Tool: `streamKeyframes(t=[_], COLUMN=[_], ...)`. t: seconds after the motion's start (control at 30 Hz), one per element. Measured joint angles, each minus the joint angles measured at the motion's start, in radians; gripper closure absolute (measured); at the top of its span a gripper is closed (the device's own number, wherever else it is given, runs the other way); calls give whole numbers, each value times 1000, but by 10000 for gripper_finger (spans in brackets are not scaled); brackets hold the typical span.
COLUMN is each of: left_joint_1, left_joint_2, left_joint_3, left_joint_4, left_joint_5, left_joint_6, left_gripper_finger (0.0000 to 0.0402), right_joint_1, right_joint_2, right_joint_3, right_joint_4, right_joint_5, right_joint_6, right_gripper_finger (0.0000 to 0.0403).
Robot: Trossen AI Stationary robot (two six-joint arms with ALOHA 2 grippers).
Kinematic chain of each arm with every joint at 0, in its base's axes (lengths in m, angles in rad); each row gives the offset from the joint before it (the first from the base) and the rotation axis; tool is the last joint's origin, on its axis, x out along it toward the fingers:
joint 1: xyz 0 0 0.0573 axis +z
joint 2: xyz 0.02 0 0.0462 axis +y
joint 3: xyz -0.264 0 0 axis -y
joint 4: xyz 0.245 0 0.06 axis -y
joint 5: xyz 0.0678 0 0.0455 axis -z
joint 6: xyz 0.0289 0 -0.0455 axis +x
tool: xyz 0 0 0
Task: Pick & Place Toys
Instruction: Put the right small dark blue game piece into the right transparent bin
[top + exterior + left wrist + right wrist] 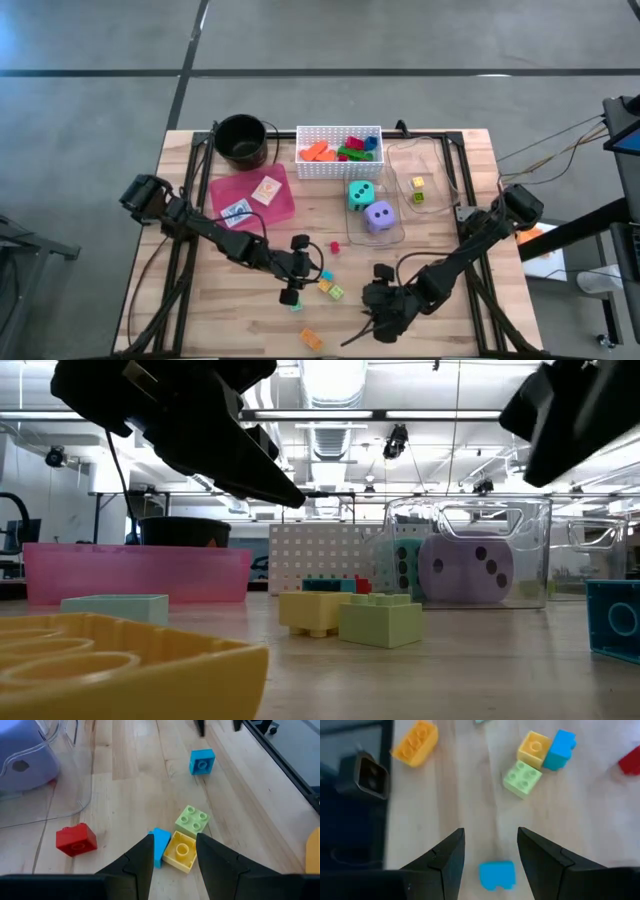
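Yellow block point(181, 851): on bench point(130, 795), touching blue block point(160, 845) and green block point(192, 820). Left pincer point(174, 851) parted, above it, empty. Right pincer point(490, 847) parted, empty. Light, rigid, slick; grip flat sides.

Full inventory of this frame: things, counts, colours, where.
bucket: 1, black, left of basket
basket: 1, white, holds sorted blocks, orange, red, green, blue
tray: 1, pink, holds 2 cards
clear bins: 2, right of tray; one holds 2 dice, teal and purple; the other holds 2 small yellowish blocks
loose blocks: 7, mixed, on bare wood
left pincer: open, above yellow block
right pincer: open, over blue block
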Motion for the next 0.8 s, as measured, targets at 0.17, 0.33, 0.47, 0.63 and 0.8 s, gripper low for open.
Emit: streamKeyframes(t=[0.17,0.33,0.47,0.63,0.8], left_joint_1=[0,0,0,0,0], left_joint_2=[0,0,0,0,0], left_joint_3=[0,0,0,0,0], left_joint_4=[0,-1,-1,-1,-1], left_joint_5=[0,0,0,0,0], left_joint_6=[0,0,0,0,0], left_gripper_finger=[252,252,252,252,252], right_joint_1=[25,24,21,28,39], right_joint_2=[24,47,45,42,42], right_joint_3=[-40,-69,-73,-78,-94], right_joint_4=[70,65,67,44,74], right_joint_5=[1,-1,39,43,39], right_joint_6=[-10,-9,23,88,98], right_gripper_finger=[220,220,220,220,220])
